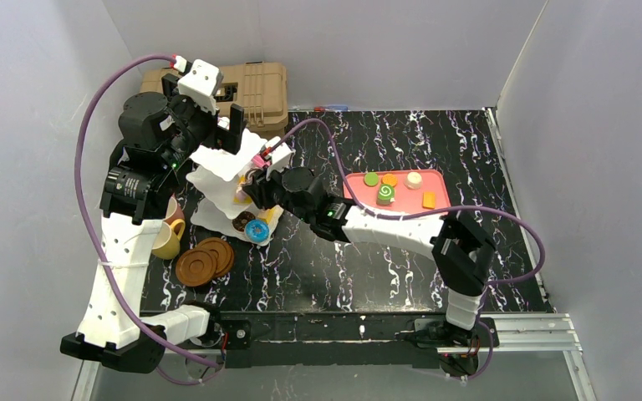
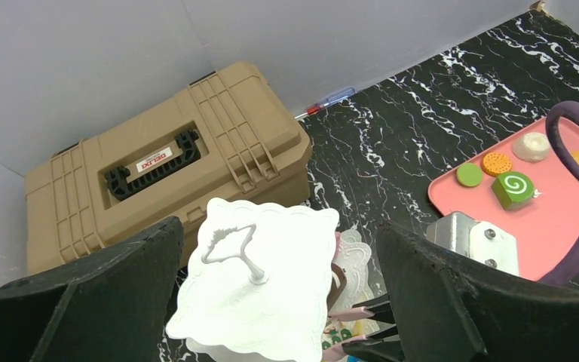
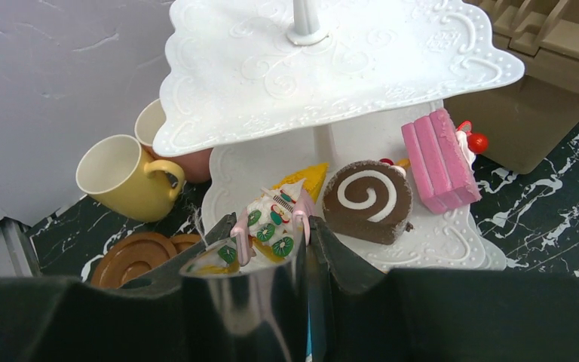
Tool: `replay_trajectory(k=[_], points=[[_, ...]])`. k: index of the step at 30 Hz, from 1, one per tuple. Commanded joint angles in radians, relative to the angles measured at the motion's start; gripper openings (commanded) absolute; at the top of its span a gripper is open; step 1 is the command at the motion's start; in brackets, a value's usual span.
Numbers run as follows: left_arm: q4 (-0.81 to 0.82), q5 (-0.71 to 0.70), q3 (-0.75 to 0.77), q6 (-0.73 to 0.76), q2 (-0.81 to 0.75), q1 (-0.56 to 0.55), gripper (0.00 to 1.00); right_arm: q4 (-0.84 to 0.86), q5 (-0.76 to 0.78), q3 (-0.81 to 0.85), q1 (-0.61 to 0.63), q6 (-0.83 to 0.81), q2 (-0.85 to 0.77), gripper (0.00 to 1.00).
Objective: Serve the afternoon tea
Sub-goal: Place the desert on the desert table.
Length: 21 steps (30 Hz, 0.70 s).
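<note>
Brown saucers [image 1: 205, 261] and the yellow cup [image 1: 165, 241] sit at the near left of the tabletop [image 1: 343, 276]; just behind, the jaws of the right arm [image 1: 384, 221] grip a kiwi-topped pastry [image 3: 271, 219] over the middle plate of the three-tier stand [image 3: 332, 68], beside the chocolate swirl roll [image 3: 368, 200]. Best, I judge, to set it flat in the bare spot beside that roll (clear of the plate above) before release. Farther back, the jaws of the left arm [image 1: 146, 180] hang wide open, empty, above the stand's white top handle.
</note>
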Motion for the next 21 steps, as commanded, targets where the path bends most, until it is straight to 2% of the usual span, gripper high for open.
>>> replay_trajectory(k=[1,9,17,21], points=[[0.003,0.019,-0.001,-0.009,-0.021,0.005,0.97,0.107,0.029,0.063,0.004,0.014,0.016,0.19],[0.007,0.022,-0.012,-0.006,-0.027,0.004,0.98,0.150,0.062,0.074,0.004,0.028,0.074,0.27],[0.014,0.021,-0.021,-0.001,-0.034,0.004,0.98,0.109,0.055,0.072,0.004,0.026,0.047,0.58],[0.018,0.030,-0.019,-0.011,-0.031,0.004,0.98,0.097,0.054,0.067,0.004,0.030,0.032,0.65]])
